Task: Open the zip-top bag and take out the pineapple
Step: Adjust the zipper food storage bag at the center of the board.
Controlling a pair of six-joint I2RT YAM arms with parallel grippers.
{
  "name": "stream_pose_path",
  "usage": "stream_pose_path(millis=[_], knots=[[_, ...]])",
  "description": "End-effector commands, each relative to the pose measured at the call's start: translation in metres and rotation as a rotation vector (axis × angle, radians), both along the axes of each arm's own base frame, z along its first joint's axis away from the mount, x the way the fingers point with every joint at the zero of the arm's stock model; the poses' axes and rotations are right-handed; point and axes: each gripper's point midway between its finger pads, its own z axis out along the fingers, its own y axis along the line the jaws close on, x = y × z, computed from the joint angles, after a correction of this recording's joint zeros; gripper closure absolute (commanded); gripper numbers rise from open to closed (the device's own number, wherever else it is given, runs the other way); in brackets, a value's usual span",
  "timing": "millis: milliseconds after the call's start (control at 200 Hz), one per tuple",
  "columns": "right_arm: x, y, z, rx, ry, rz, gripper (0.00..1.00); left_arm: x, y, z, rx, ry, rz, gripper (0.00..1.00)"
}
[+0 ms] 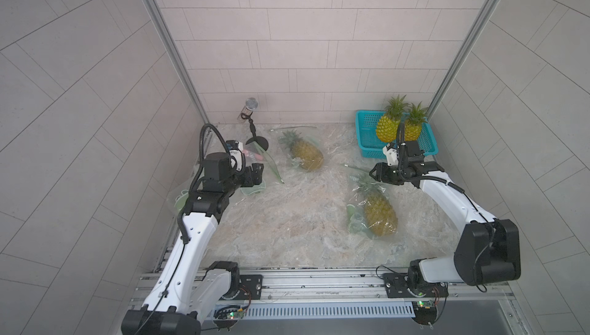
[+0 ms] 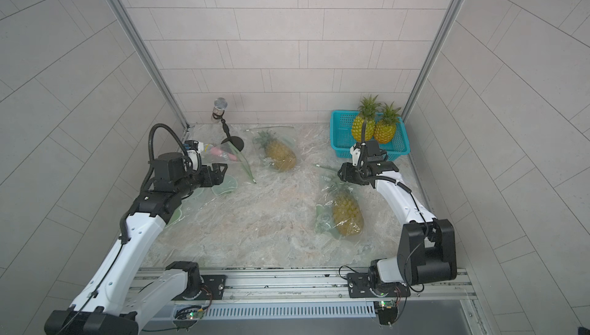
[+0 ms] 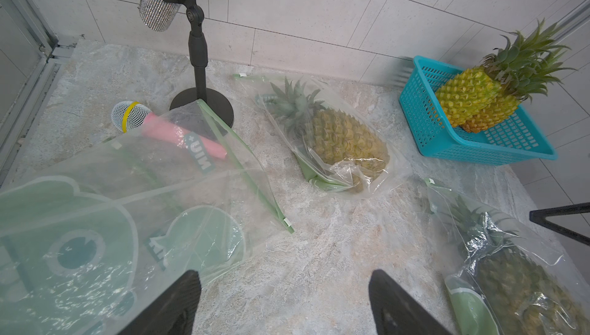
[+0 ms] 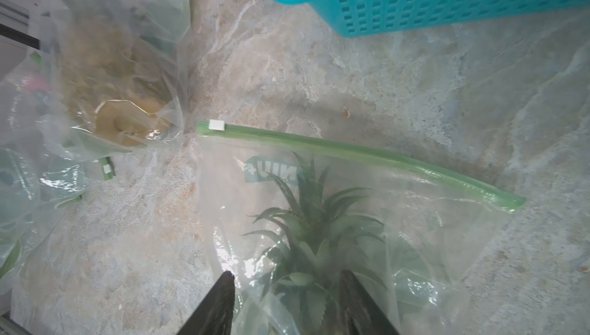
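Note:
Two clear zip-top bags each hold a pineapple. The nearer bag point(image 1: 357, 221) lies at the right with its pineapple point(image 1: 380, 215) on its side. Its green zip strip point(image 4: 351, 151) looks closed, with the white slider point(image 4: 217, 124) at one end. My right gripper point(image 4: 287, 277) hovers over the leafy crown point(image 4: 313, 231). Its jaws stand apart, with bag plastic and leaves between them, unsqueezed. The other bagged pineapple point(image 1: 306, 151) lies at the middle back. My left gripper point(image 3: 285, 274) is open and empty at the left, beside a flat bag point(image 3: 127, 205).
A teal basket point(image 1: 367, 132) at the back right holds two bare pineapples point(image 1: 388, 127). A microphone stand point(image 1: 252, 119) rises at the back left. A pink microphone point(image 3: 178, 132) lies partly under the flat bag. Walls close in both sides.

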Motion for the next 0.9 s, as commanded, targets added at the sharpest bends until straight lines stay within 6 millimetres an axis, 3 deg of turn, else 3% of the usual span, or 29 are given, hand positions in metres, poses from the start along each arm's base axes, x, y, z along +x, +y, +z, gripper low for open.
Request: stream_pose_path(millis=[0,245,375,520,600,750,891], knots=[[0.001,-0.001,-0.002,-0.06,0.016,0.03,0.46,0.002,-0.003,0.0,0.002,-0.015,-0.017,0.13],[-0.001,-0.004,-0.028,-0.122,0.109,0.056,0.46,0.002,-0.004,-0.002,-0.002,-0.008,-0.018,0.13],[-0.003,0.0,-0.035,-0.106,0.142,0.071,0.61,0.003,-0.004,-0.002,-0.004,-0.007,-0.022,0.13],[-0.001,0.006,-0.021,-0.108,0.088,0.08,0.89,0.003,-0.008,-0.003,-0.017,-0.001,-0.04,0.13],[-0.002,0.01,-0.008,-0.113,0.035,0.088,1.0,0.003,-0.012,-0.003,-0.033,0.004,-0.056,0.14],[-0.008,0.025,0.018,-0.071,-0.091,0.088,1.0,0.003,-0.029,-0.004,-0.058,0.013,-0.108,0.14],[-0.02,0.037,0.037,-0.025,-0.199,0.069,1.0,0.0,-0.059,-0.002,-0.115,0.047,-0.17,0.15]])
